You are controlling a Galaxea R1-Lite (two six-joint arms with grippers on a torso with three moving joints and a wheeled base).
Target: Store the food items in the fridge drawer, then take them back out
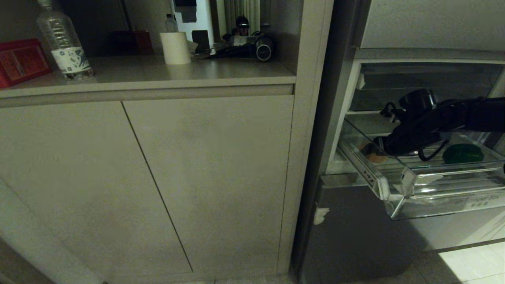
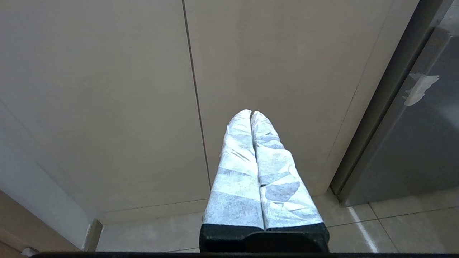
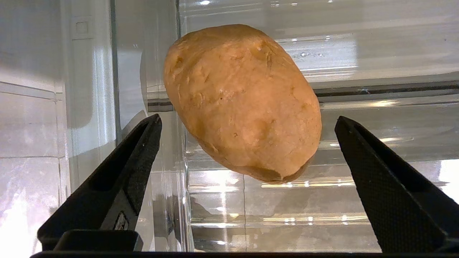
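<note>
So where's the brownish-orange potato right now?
The brownish-orange potato lies at the left end of the clear plastic fridge drawer, between the open right pincer fingers, untouched.

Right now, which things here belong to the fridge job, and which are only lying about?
Job: potato, green vegetable, clear fridge drawer, right gripper with open jaws around the potato.

Lying about: water bottle, paper roll, red box, parked left gripper.

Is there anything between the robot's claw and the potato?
No. In the right wrist view the open right claw points at the potato in the clear drawer, with only bare gaps beside its fingers.
</note>
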